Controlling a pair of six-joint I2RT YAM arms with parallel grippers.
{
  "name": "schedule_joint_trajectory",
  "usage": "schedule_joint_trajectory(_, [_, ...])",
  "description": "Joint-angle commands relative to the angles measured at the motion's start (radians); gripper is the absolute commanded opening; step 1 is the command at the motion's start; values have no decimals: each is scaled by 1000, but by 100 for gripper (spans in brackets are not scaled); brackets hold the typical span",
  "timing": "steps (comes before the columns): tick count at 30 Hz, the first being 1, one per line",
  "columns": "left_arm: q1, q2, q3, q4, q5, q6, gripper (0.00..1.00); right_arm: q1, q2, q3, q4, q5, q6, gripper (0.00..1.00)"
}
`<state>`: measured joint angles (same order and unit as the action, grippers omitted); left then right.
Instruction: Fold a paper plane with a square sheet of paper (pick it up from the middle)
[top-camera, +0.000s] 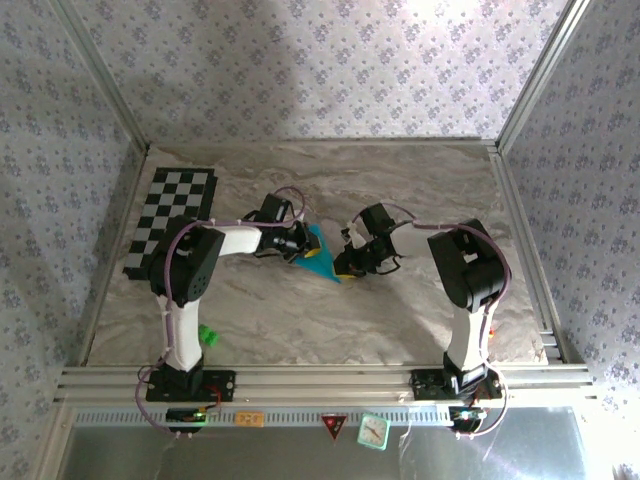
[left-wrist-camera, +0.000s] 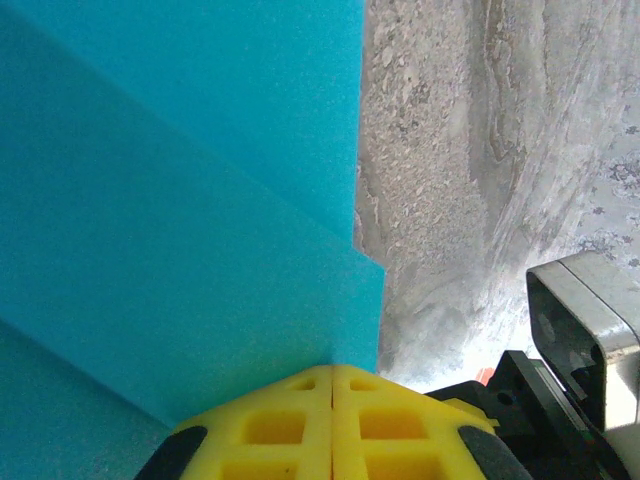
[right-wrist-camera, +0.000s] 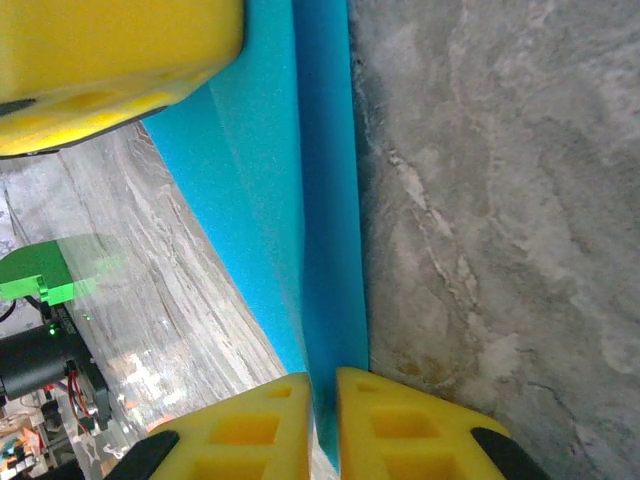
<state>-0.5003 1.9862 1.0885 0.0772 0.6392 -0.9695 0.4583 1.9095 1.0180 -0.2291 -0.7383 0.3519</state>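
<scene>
The square sheet of paper (top-camera: 321, 252) is a creased, pointed cyan-blue shape, held just above the table's middle between both grippers. My left gripper (top-camera: 300, 243) pinches its left side. In the left wrist view the yellow fingertips (left-wrist-camera: 332, 368) press together at the paper's (left-wrist-camera: 180, 200) edge, where layered folds show. My right gripper (top-camera: 346, 264) holds the narrow end. In the right wrist view the folded paper (right-wrist-camera: 310, 200) runs down into the slim gap of the right gripper (right-wrist-camera: 322, 382). The left gripper's yellow finger (right-wrist-camera: 110, 70) shows at the upper left.
A black-and-white checkerboard mat (top-camera: 170, 220) lies at the far left. A small green block (top-camera: 207, 336) sits beside the left arm's base and shows as a green block (right-wrist-camera: 35, 275) in the right wrist view. Aluminium rails (top-camera: 520, 230) border the marbled table (top-camera: 420, 310).
</scene>
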Motion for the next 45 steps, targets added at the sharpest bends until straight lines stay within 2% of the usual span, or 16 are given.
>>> schedule_joint_trajectory(1, [-3, 20, 28, -24, 3, 18, 8, -11, -18, -1, -57, 4, 12, 17])
schedule_joint_trajectory(11, [-3, 40, 40, -35, 4, 23, 8, -20, -32, -9, -74, 10, 12, 18])
schedule_joint_trajectory(30, [-4, 72, 58, -87, -6, 32, 9, -21, -12, -4, -97, 38, 9, 15])
schedule_joint_trajectory(40, [-10, 100, 85, -237, -69, 76, 9, -30, -164, -19, -34, 112, 51, 29])
schedule_joint_trajectory(45, [-17, 114, 106, -276, -90, 87, 9, 6, -149, 23, -56, 141, 25, 28])
